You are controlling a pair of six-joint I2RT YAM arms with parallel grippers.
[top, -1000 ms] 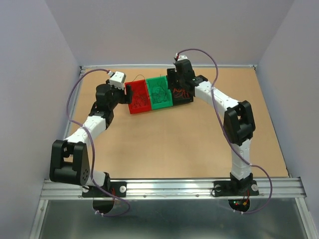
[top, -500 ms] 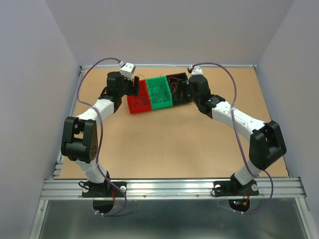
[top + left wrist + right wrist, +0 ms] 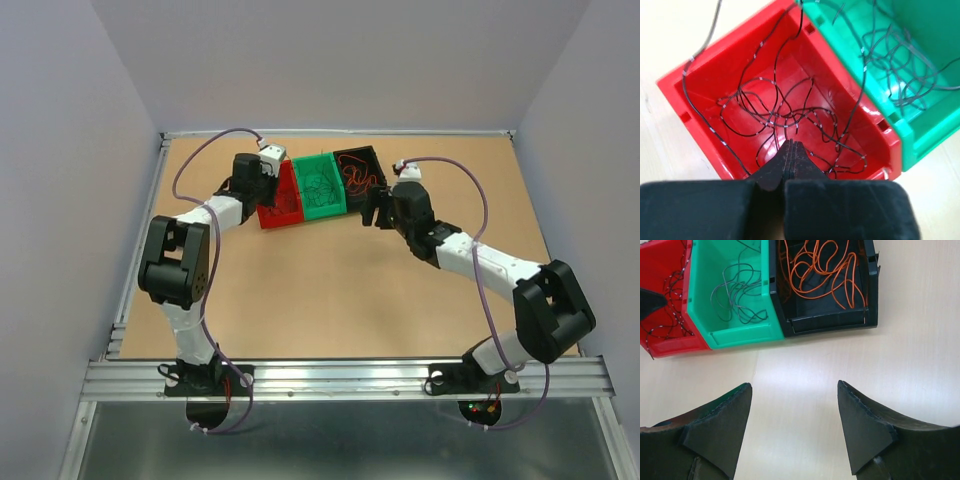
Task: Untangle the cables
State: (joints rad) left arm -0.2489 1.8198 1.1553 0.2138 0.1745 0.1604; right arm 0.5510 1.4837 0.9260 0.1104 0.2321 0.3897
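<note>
Left pincer point(image 3: 791, 145) over the red bin point(image 3: 675, 85): my jaws are pressed tight together, tips down among the black cables point(image 3: 771, 118) coiled on its floor. I cannot tell whether a strand is caught between the tips. My right pincer point(image 3: 794, 386) hovers over the bare table point(image 3: 805, 360), jaws spread wide with nothing between them, just short of the three bins, which stand touching in a row at the far middle. Grey-green cables point(image 3: 739, 289) lie in the green bin point(image 3: 740, 332), and orange cables point(image 3: 815, 267) fill the black bin point(image 3: 825, 320). A few black strands rise above the red bin's rim.

These cables look feather-light, springy and very thin. I judge they would slip from my tips unless pinched squarely, and their curls hook one another, so lifting one would likely drag its neighbours along. The best hold, to my eye, is a free end or an outer loop clear of the crossings. A strand standing up at the rim would do, drawn out slowly so the rest can fall away.
</note>
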